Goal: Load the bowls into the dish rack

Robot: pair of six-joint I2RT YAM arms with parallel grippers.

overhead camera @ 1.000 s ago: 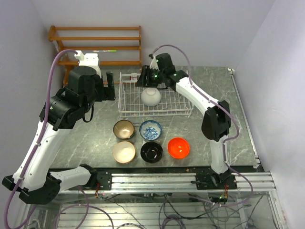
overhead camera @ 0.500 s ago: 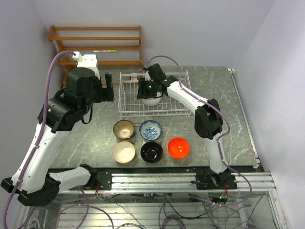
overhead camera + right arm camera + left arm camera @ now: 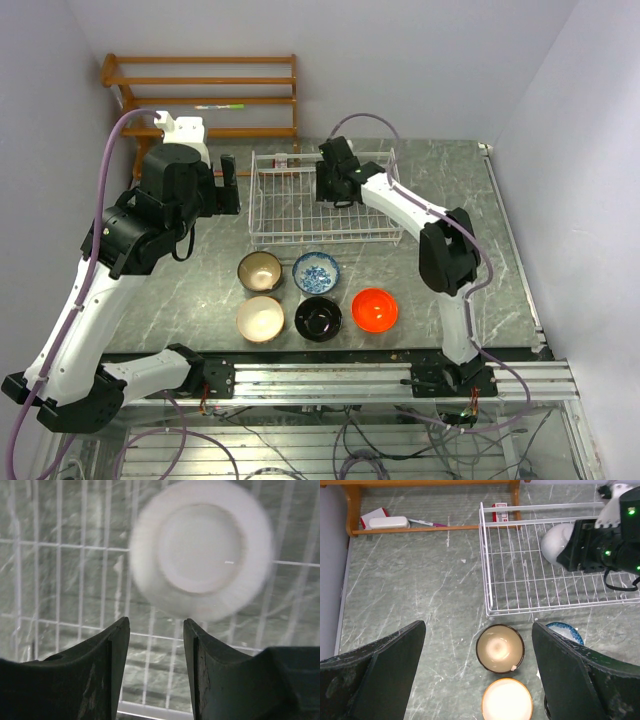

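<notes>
The white bowl (image 3: 202, 562) lies upside down in the dish rack (image 3: 285, 215), right gripper (image 3: 155, 625) over it, parted, empty; left gripper (image 3: 477, 626) spread wide

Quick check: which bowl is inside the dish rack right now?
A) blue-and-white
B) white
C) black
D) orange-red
B: the white bowl lies on the wire floor of the dish rack, just ahead of the open right gripper.

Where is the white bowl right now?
In the left wrist view, the white bowl sits inside the dish rack, partly hidden behind the right gripper.
</notes>
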